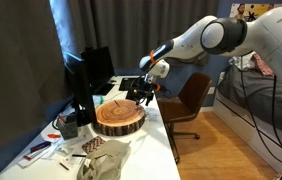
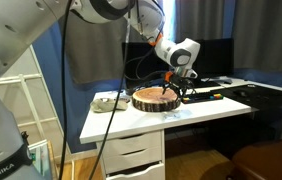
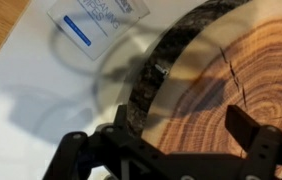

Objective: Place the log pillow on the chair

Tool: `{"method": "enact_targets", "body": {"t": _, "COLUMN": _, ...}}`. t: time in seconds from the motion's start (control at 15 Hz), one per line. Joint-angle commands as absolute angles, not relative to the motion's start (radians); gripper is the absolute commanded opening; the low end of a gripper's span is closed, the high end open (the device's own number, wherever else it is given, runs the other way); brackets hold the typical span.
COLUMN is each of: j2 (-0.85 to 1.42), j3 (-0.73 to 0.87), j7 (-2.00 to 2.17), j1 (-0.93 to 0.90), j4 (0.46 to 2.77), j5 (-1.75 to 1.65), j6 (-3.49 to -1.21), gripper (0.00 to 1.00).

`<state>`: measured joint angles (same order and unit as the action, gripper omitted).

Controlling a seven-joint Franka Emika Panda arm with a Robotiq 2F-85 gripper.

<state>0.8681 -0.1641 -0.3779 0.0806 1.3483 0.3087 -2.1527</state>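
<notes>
**Spread fingers straddle the log pillow's rim**

In the wrist view the gripper has its fingers released and set wide apart. One hangs over the white desk and the other over the printed wood face, with the dark bark rim between them (whether either pad touches is unclear). The log pillow is a round, soft-edged disc with tan growth rings and a radial crack. It lies flat on the desk, nearer the edge beside the brown chair than any corner. The wrist view shows a white printed packet beyond the rim. Both exterior views show the gripper low over the pillow's edge, its fingers too small to read there. In an exterior view the chair is cut off.
</notes>
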Motion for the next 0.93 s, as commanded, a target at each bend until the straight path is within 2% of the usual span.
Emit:
{"method": "enact_targets", "body": {"t": 0.0, "j2": 0.978, "j3": -0.193, "j7": -0.355, "j1": 0.093, "j4": 1.201, "j5": 0.322, "j6": -2.121, "gripper": 1.0}}
{"method": "enact_targets", "body": {"t": 0.2, "j2": 1.03, "j3": -0.203, "j7": -0.343, "j1": 0.092, "j4": 1.136, "j5": 0.32, "j6": -2.101, "gripper": 1.0}}
{"method": "enact_targets", "body": {"t": 0.27, "j2": 1.044, "j3": -0.204, "j7": -0.336, "j1": 0.09, "j4": 1.118, "j5": 0.318, "j6": -2.092, "gripper": 0.8}}
{"method": "enact_targets", "body": {"t": 0.87, "j2": 1.041, "j3": -0.206, "j7": -0.272, "j1": 0.104, "j4": 1.063, "j5": 0.33, "j6": -1.932, "gripper": 0.21}}
